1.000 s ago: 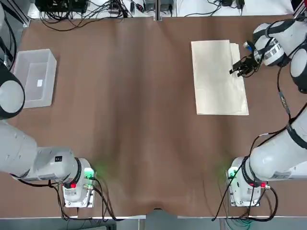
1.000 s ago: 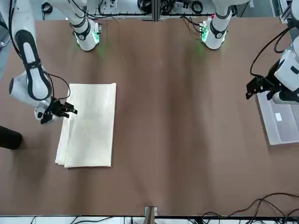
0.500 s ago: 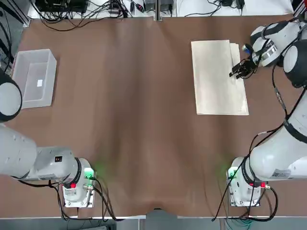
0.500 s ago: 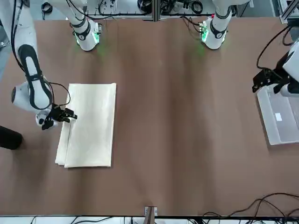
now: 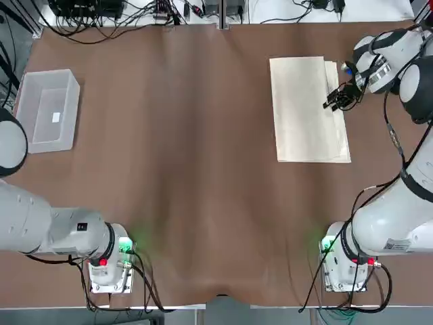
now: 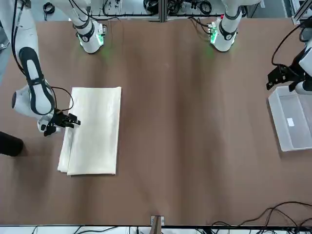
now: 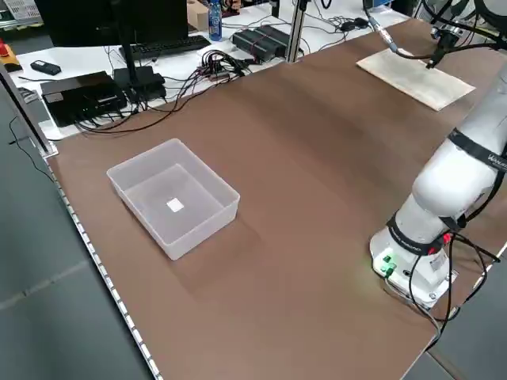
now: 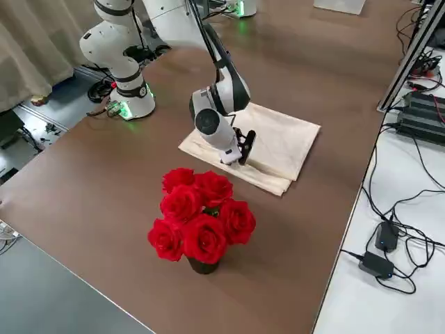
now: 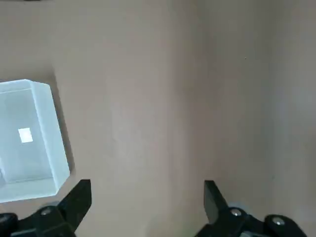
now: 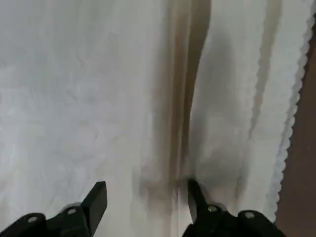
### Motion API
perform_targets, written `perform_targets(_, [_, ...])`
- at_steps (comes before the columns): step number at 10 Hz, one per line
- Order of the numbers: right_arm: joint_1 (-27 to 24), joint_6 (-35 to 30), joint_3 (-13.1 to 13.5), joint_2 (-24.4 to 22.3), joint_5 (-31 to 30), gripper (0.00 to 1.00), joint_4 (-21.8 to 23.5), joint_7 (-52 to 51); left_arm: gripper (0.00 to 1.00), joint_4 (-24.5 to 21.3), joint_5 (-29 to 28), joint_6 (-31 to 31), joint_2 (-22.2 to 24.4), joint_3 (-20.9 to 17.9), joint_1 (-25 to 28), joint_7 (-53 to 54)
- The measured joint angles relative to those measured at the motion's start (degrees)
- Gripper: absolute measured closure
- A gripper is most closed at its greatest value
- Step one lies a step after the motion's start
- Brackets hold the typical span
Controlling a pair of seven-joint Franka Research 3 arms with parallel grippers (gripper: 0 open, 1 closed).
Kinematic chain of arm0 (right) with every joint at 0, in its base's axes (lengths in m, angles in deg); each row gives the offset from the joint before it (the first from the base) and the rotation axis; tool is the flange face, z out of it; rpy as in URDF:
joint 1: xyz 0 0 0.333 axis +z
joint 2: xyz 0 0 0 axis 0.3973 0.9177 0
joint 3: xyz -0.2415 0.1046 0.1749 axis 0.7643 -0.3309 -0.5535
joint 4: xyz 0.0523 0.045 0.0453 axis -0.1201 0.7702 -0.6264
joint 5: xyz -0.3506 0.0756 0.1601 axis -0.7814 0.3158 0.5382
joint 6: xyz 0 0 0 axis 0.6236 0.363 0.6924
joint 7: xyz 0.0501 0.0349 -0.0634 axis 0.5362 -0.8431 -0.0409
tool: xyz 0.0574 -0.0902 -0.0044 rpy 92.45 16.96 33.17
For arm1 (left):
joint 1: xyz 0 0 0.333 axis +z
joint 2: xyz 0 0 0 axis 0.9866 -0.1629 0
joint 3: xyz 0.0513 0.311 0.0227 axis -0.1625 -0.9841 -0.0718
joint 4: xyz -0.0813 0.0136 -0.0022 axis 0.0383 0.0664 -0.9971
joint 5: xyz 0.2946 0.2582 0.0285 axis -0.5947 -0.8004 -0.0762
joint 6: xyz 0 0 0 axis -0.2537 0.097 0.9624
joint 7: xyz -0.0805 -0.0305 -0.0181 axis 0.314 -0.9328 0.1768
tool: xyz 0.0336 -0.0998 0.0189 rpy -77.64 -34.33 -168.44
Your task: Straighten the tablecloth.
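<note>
At the far left of the brown table [image 5: 176, 135] we see a clear plastic bin [image 5: 47, 110], with a small white piece inside it. Our left gripper [image 6: 282, 77] hangs near this bin, a little to its near side, and in the left wrist view its fingers [image 9: 79, 197] are spread wide with nothing between them.

Going to the right, the middle of the table is bare brown surface.

On the far right part lies the tablecloth [image 5: 306, 108], cream and folded into a long rectangle, with the lower layers showing along its right edge. Our right gripper [image 5: 336, 100] is low over this right edge, about half way along it. In the right wrist view its fingers [image 10: 96, 197] stand apart, one on each side of a fold line, holding nothing. To the right of the cloth stands a bunch of red roses [image 8: 200, 216].
</note>
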Motion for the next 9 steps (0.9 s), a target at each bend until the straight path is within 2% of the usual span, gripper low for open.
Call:
perform_targets(4, [0.0,-4.4,-0.1,0.0,0.0,0.25,-1.7,0.0,0.0,-0.4,0.0,-1.8,0.0,-1.0,0.0,0.5])
perform_targets(8, [-0.1,-4.8,0.0,0.2,0.0,0.28,-1.9,-0.1,0.0,-0.6,0.0,-1.9,-0.1,-0.9,0.0,0.5])
perform_targets(9, [-0.1,-4.8,0.1,0.5,0.0,0.44,-1.9,-0.1,0.0,-0.6,0.0,-2.0,-0.1,-0.9,0.0,0.5])
